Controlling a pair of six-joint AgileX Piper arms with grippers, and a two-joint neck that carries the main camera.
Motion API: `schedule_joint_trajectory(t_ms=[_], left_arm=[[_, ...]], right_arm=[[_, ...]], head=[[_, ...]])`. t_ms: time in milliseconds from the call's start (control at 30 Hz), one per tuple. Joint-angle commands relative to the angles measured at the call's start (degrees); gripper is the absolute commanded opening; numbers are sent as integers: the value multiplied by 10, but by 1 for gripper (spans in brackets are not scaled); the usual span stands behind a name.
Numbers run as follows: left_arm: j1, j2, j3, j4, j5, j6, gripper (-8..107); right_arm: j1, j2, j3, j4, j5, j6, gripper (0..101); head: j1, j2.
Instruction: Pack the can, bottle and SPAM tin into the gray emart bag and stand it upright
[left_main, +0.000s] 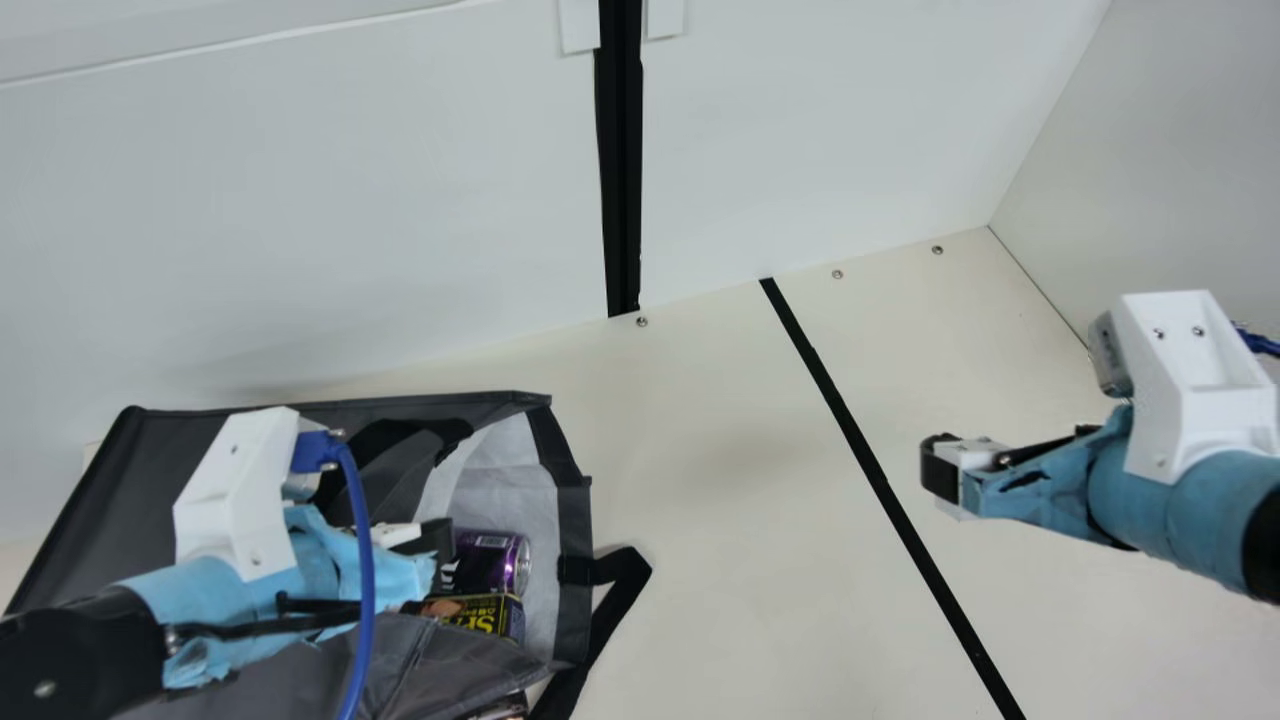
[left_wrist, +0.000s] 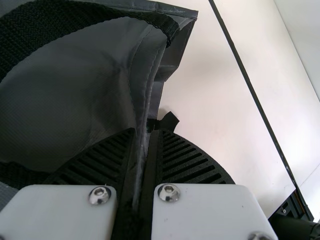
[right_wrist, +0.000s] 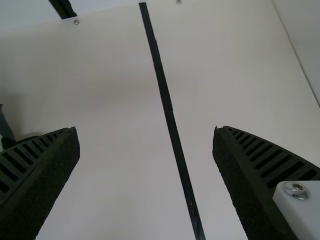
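The gray bag lies on its side at the main view's lower left, mouth facing right. Inside its mouth rest the purple can and, beside it, the SPAM tin. My left gripper is over the bag at its mouth, near the can. In the left wrist view, a fold of the bag runs between the left gripper's closed fingers. My right gripper hangs over the table at the right; the right wrist view shows the right gripper open with nothing between its fingers. I cannot make out the bottle.
A black strap of the bag loops out onto the cream table. A black line crosses the tabletop between the bag and my right arm. White walls stand behind and at the right.
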Motion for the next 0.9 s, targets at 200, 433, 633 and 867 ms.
schedule_joint_trajectory(t_ms=[200, 433, 633, 867], left_arm=[[0, 0, 0, 0, 0, 0, -8], [0, 0, 0, 0, 0, 0, -8], [0, 0, 0, 0, 0, 0, -8], [0, 0, 0, 0, 0, 0, -8]], right_arm=[[-25, 40, 25, 113, -15, -106, 95], [-35, 76, 44, 174, -21, -178, 95], [-26, 107, 63, 211, -34, -224, 95], [0, 145, 80, 242, -54, -267, 95]], head=[[-12, 0], [-12, 0], [-12, 0], [-12, 0]])
